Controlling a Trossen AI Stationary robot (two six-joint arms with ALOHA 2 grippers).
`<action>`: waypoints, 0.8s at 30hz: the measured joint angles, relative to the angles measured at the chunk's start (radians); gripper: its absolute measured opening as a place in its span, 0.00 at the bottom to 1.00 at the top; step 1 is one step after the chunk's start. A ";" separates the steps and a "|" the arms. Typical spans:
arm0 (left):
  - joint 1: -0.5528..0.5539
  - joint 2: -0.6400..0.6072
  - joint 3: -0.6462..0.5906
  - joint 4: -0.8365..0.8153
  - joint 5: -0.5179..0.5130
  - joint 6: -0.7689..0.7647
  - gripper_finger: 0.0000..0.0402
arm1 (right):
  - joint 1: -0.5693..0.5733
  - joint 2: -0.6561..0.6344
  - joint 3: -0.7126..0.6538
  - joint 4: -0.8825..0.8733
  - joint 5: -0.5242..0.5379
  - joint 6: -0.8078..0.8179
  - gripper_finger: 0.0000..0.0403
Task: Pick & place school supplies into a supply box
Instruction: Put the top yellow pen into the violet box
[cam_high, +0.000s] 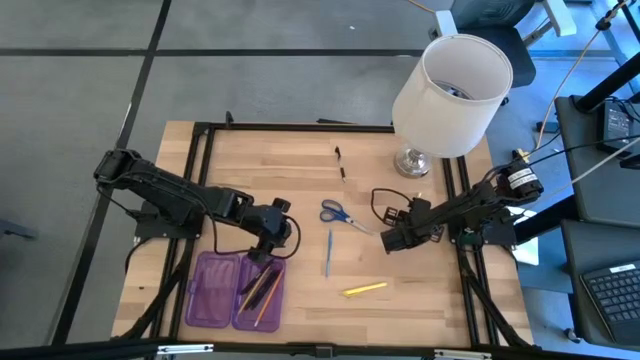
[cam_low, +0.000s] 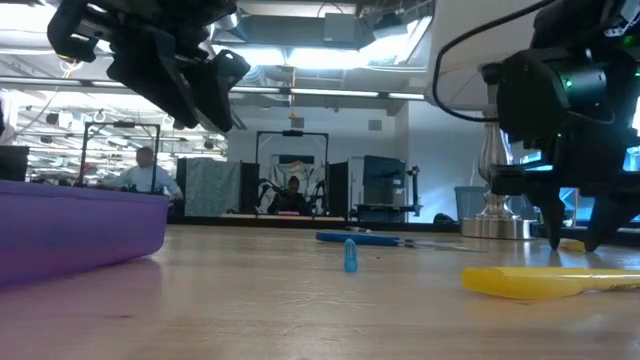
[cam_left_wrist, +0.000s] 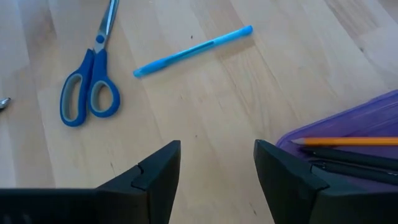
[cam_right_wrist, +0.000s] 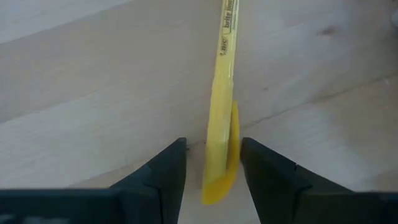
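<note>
The purple supply box (cam_high: 235, 290) lies open at the table's near left, with an orange pencil (cam_left_wrist: 348, 141) and dark pens in its right half. My left gripper (cam_high: 268, 243) hangs open over that half's far edge, holding nothing. Blue scissors (cam_high: 340, 214), a blue pen (cam_high: 328, 252) and a yellow highlighter (cam_high: 365, 289) lie flat on the wood. A small black pen (cam_high: 341, 165) lies farther back. My right gripper (cam_high: 388, 242) is open, low over the table, just far and right of the highlighter. In the right wrist view a second highlighter (cam_right_wrist: 222, 93) shows between the fingers, which stand clear of it.
A lamp with a white shade (cam_high: 450, 95) stands on a metal foot (cam_high: 412, 162) at the far right. Black frame rails (cam_high: 200, 190) run along the table's edges. Bare wood lies between the box and the highlighter. In the low view people sit in the room beyond the table.
</note>
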 joint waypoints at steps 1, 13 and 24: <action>0.000 0.000 0.000 0.000 0.000 0.000 0.49 | 0.000 0.000 0.000 -0.002 0.000 -0.002 0.40; 0.000 0.000 0.000 0.000 0.000 -0.001 0.49 | -0.002 0.006 0.007 -0.027 -0.002 -0.078 0.28; 0.000 0.000 0.000 -0.002 -0.001 -0.029 0.49 | -0.001 0.006 0.007 -0.029 -0.001 -0.209 0.18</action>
